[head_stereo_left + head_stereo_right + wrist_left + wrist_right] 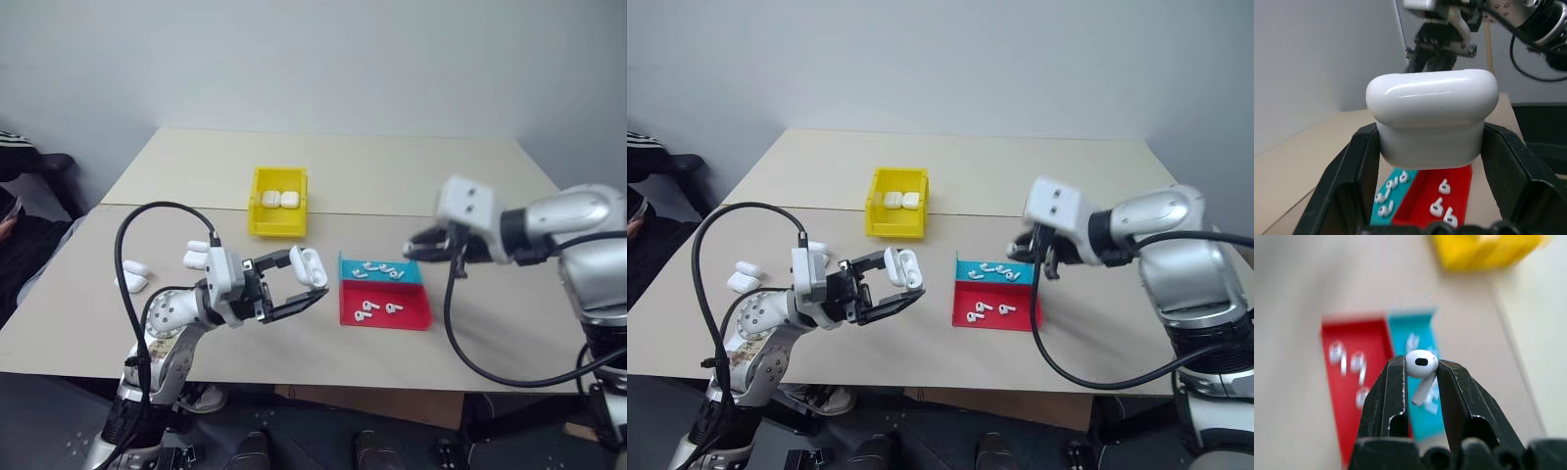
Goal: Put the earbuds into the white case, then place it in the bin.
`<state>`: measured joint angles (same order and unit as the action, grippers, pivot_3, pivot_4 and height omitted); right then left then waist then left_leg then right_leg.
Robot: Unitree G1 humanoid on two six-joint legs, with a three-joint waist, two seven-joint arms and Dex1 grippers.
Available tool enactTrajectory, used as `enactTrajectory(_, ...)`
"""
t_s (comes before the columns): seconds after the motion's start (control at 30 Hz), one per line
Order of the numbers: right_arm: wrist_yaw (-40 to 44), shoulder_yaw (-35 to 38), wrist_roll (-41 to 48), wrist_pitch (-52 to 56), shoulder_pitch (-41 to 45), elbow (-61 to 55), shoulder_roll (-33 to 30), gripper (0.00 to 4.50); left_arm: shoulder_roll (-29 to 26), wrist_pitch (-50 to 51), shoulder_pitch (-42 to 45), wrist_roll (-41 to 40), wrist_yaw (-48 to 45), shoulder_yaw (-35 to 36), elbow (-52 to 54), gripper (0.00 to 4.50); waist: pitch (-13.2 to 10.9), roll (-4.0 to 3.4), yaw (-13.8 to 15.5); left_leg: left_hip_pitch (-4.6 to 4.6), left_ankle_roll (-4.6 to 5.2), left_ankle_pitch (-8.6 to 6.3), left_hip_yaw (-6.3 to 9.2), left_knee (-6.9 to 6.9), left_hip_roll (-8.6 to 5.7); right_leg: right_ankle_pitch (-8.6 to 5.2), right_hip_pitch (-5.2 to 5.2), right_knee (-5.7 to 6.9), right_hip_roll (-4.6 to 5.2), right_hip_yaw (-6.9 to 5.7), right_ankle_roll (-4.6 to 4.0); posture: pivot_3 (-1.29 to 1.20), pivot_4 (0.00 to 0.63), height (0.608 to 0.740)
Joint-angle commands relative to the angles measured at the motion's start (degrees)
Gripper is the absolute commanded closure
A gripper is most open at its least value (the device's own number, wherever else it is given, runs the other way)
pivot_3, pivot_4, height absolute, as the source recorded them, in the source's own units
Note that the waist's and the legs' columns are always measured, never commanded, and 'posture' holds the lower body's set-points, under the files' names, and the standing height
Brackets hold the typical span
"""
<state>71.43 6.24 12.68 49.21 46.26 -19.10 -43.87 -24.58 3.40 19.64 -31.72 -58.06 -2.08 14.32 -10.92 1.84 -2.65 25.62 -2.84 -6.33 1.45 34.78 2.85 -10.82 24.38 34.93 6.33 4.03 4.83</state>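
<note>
Two beige tables (392, 166) stand butted together before a plain grey wall (313, 59). The left gripper (299, 284) clamps the white case (311, 266) (lid open); the right gripper (1421, 369) pinches an earbud (1421, 364) above the red-and-teal tray (384, 294). The yellow bin (278, 204) holds two cases.

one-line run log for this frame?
left gripper: shut on white case, lid open | right gripper: shut on earbud, above tray | bin: two cases inside
</note>
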Motion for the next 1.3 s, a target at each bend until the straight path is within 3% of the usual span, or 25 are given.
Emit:
enactTrajectory(0.03,-3.11,9.32,10.43,-0.04,0.83,-4.59,3.33,3.7,0.04,1.66,1.93,-3.26,-0.39,0.81,3.15,1.7,0.0,0.0,0.17,0.0,0.0,0.0,0.05,-0.02,0.01,0.0,-0.01,0.0,-0.02,-0.03,0.0,0.0,0.15,0.74)
enactTrajectory(0.17,-4.27,15.12,22.63,-9.83,-3.13,-9.52,12.75,3.7,-0.4,4.69,3.46,-6.74,-1.89,0.15,5.88,1.7,0.0,0.0,0.21,0.01,0.01,0.0,0.05,-0.05,0.01,-0.02,-0.07,-0.09,-0.02,-0.06,0.02,0.0,0.15,0.74)
enactTrajectory(0.33,-1.72,12.64,30.63,-18.18,-6.84,-8.58,18.62,3.7,-1.27,6.93,4.62,-9.44,-5.43,-0.16,6.78,1.7,0.0,-0.01,0.13,-0.01,0.01,0.0,0.06,-0.04,0.01,-0.01,-0.1,-0.08,-0.03,-0.05,0.02,0.0,0.15,0.74)
enactTrajectory(0.67,3.65,2.4,28.4,-32.13,-7.75,-0.28,20.46,3.7,-3.91,8.69,5.22,-8.15,-7.41,-1.24,8.08,1.7,0.0,-0.02,-0.08,-0.06,0.0,0.0,0.07,-0.07,0.02,0.01,-0.07,-0.07,-0.02,-0.04,-0.02,0.0,0.15,0.74)
enactTrajectory(1.3,6.94,-4.91,23.99,-44.01,-8.99,6.14,19.84,3.7,-4.44,10.95,4.13,-7.95,-4.97,-1.18,11.22,1.7,-0.01,-0.02,0.07,-0.03,0.0,0.0,0.05,-0.36,0.03,-0.01,-0.01,-0.31,-0.03,-0.05,-0.02,0.0,0.15,0.74)
